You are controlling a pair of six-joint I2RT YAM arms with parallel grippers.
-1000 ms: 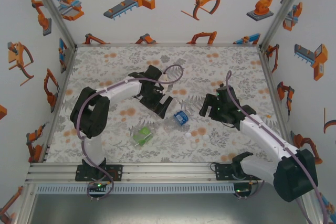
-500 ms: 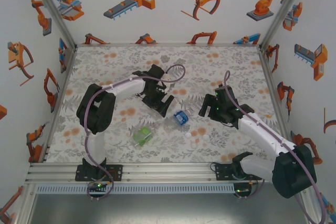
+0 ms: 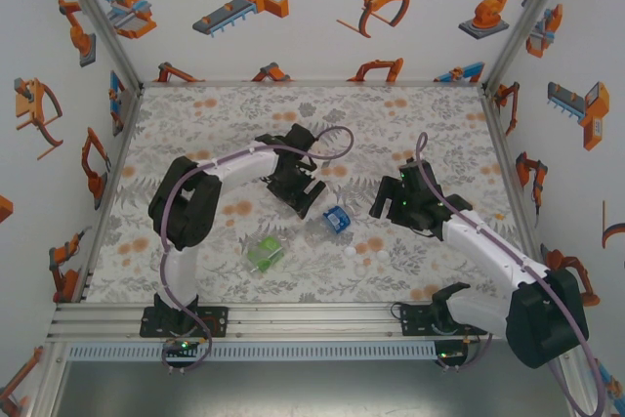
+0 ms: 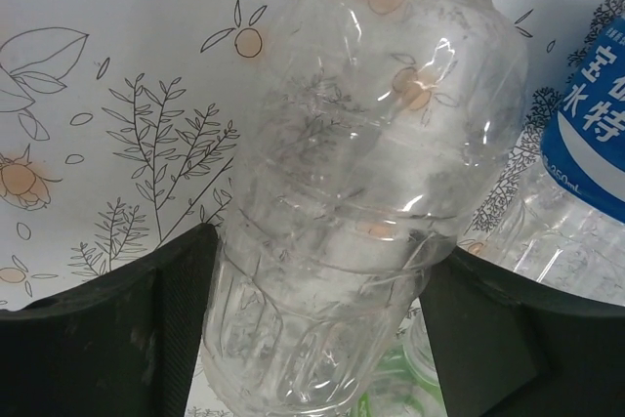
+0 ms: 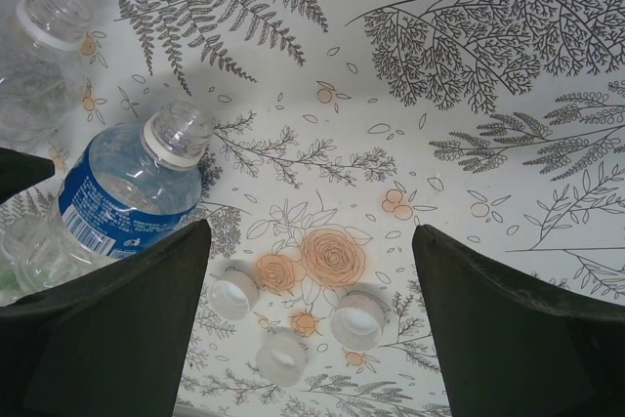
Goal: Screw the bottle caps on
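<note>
Clear bottle (image 4: 361,192): it has no label and no cap. It sits between the 2 fingers of the left hand, and I think the fingers are there so they can squeeze it and hold it steady.
Left hand (image 3: 305,192): its fingers are on both sides of the clear bottle. I cannot tell if they press it yet or just sit close.
Blue bottle (image 5: 132,187): it is just beside the clear bottle. Its top is open, with a white ring around the neck.
Green bottle (image 3: 265,253): it is nearer the arm bases, a little apart from the other 2.
Bottle caps (image 5: 283,324): 3 small white caps lie close together on the flowery surface (image 3: 195,134), near the blue bottle.
Right hand (image 3: 383,204): its fingers are spread wide with nothing in them. It hangs behind the caps, farther from the arm bases, so it must come back a little to pick 1 up.
Job so far: no cap is on any bottle that I can see.
</note>
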